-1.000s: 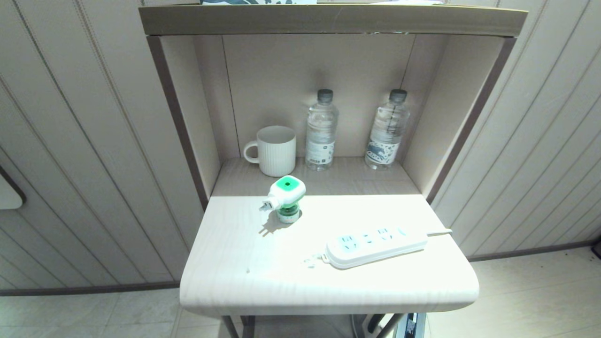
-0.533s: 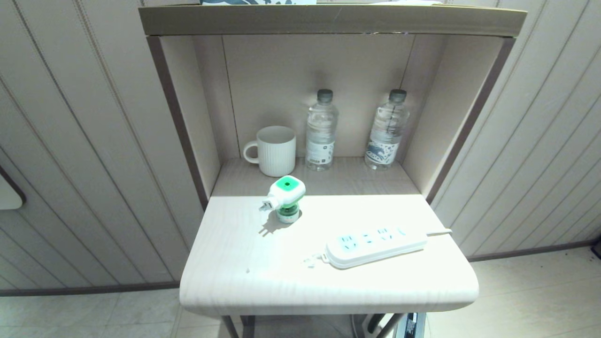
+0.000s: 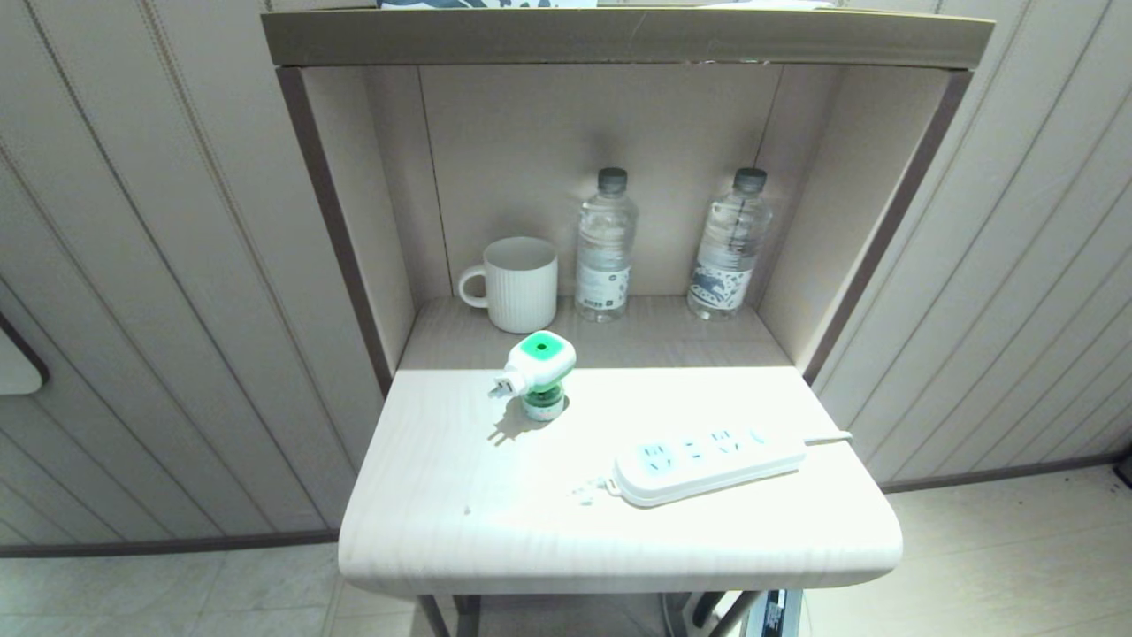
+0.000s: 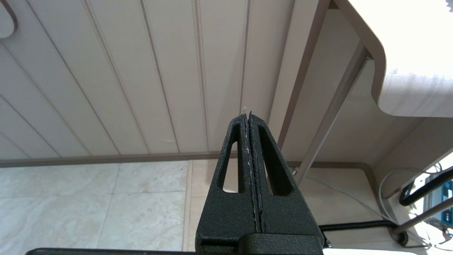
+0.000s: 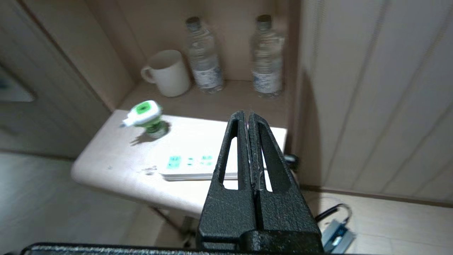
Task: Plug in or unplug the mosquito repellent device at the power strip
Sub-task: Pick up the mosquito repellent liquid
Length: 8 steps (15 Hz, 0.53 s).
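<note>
Jaws pressed together and empty on the right gripper (image 5: 247, 117), hanging off the table's (image 3: 495, 540) front right corner. Left gripper (image 4: 247, 115) likewise closed on nothing, low beside the table leg. On the table, the power strip (image 3: 707, 462) lies near the front; the mosquito repellent device (image 3: 537, 372) stands unplugged behind it, apart, before a mug (image 3: 517, 283).

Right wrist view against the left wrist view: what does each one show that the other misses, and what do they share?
Only the right wrist view shows the mosquito repellent device standing unplugged, the power strip, the mug and two water bottles, beyond the shut right gripper. Only the left wrist view shows the shut left gripper, low beside a table leg. Both show the tabletop edge and tiled floor.
</note>
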{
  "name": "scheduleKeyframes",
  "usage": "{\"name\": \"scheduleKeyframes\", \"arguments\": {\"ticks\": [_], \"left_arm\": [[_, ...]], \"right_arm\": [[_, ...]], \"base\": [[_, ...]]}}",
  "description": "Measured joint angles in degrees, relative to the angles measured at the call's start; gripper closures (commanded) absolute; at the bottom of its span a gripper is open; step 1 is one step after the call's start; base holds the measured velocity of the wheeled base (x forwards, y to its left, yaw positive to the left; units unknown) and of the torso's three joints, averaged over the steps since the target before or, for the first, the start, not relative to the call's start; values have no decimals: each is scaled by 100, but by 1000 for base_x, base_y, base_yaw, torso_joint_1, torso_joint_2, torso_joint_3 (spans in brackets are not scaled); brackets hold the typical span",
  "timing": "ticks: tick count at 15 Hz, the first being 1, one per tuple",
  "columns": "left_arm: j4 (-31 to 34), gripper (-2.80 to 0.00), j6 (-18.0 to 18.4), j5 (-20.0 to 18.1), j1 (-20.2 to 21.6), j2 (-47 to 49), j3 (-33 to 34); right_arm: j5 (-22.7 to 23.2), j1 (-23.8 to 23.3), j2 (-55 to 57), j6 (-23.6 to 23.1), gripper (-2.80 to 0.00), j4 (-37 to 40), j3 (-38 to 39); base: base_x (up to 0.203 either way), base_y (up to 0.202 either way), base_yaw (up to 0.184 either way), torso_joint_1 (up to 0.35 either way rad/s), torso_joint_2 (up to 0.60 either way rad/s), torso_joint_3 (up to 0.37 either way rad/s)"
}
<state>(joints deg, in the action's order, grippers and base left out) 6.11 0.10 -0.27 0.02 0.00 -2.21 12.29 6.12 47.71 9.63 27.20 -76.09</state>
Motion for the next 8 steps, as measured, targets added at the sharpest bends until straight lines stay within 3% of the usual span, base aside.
{"name": "scheduleKeyframes", "arguments": {"ticks": [4, 8], "left_arm": [[1, 0, 0, 2, 0, 0, 1], [0, 0, -1, 1, 0, 0, 1]], "right_arm": [[-48, 1339, 2110, 585, 0, 1841, -2180], [-238, 2535, 4109, 863, 0, 3057, -3261]], "base": [[0, 0, 0, 0, 0, 0], [0, 0, 0, 0, 0, 0]]}}
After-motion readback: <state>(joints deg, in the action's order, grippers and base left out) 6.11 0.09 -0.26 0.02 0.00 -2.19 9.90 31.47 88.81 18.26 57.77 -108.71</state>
